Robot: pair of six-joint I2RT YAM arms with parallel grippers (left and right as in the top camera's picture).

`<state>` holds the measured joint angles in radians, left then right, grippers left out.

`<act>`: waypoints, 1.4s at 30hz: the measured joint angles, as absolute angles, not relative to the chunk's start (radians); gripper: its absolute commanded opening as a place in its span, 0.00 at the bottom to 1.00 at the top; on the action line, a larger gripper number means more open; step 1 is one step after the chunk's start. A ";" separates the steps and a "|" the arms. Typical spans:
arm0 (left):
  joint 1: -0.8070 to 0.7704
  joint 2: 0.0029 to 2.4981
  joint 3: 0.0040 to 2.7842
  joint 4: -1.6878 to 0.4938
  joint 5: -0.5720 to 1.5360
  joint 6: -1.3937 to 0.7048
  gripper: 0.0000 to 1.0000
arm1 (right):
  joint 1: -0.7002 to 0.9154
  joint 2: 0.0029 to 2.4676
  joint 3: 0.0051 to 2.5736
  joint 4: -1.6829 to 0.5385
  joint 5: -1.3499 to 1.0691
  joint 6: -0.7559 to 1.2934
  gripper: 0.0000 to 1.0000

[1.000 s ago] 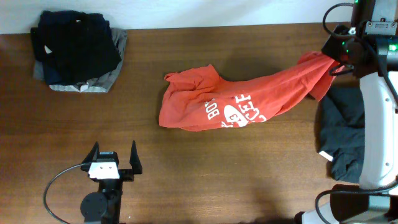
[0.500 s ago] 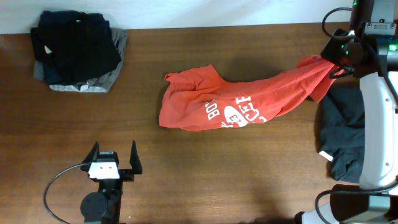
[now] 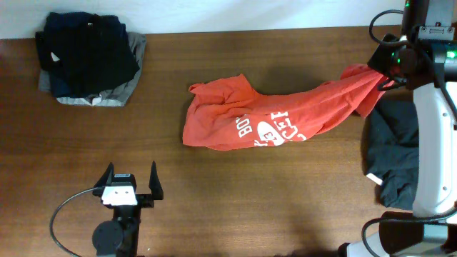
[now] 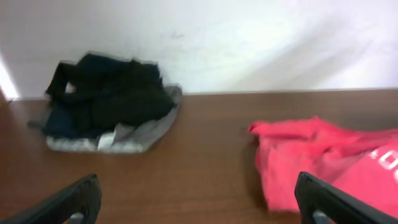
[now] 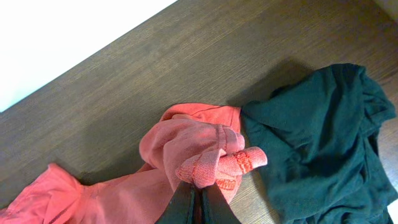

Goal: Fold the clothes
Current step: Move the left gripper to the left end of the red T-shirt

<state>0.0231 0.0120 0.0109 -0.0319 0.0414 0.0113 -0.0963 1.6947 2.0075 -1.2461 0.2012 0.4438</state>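
At the far right of the tabletop (image 3: pixel 235 207), my right end effector (image 5: pixel 198 190) stays clamped on a bunched corner of the shirt (image 3: pixel 271 118), which has barely shifted and still lies crumpled mid-tabletop, while my left end effector (image 3: pixel 131 175) waits open, so folding proper has not begun.

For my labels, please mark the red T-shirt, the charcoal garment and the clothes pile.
red T-shirt (image 3: pixel 268 130), overhead view, printed chest.
charcoal garment (image 3: pixel 391 150), overhead view, its middle.
clothes pile (image 3: pixel 89 50), overhead view, black top layer.
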 measured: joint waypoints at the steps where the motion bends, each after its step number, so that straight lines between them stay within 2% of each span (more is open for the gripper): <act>1: 0.023 0.012 0.010 0.004 0.062 0.011 0.99 | -0.096 1.695 2.008 -1.246 0.197 0.444 0.04; 8: 0.023 0.012 0.012 0.350 0.242 0.010 0.99 | -0.096 1.695 2.008 -1.246 0.183 0.444 0.04; 15: 0.023 0.121 0.061 0.397 0.293 -0.009 0.99 | -0.096 1.695 2.008 -1.246 0.182 0.443 0.04; 19: 0.023 0.347 0.241 0.323 0.304 -0.022 0.99 | -0.096 1.695 2.008 -1.246 0.181 0.444 0.04; 23: 0.023 0.654 0.545 0.123 0.333 -0.024 0.99 | -0.096 1.695 2.008 -1.245 0.181 0.443 0.04; 29: 0.024 1.201 1.049 -0.136 0.618 -0.015 0.99 | -0.096 1.695 2.008 -1.246 0.178 0.442 0.04; 32: 0.024 1.413 1.190 -0.113 0.803 -0.016 0.99 | -0.096 1.695 2.008 -1.247 0.178 0.442 0.04; 35: 0.017 1.599 1.272 0.004 0.925 -0.044 0.99 | -0.096 1.695 2.008 -1.250 0.178 0.442 0.04; 39: -0.015 1.779 1.369 0.008 0.915 -0.101 0.99 | -0.096 1.695 2.008 -1.250 0.178 0.442 0.04; 42: -0.067 1.873 1.443 -0.051 0.823 -0.098 0.99 | -0.096 1.695 2.008 -1.250 0.178 0.441 0.04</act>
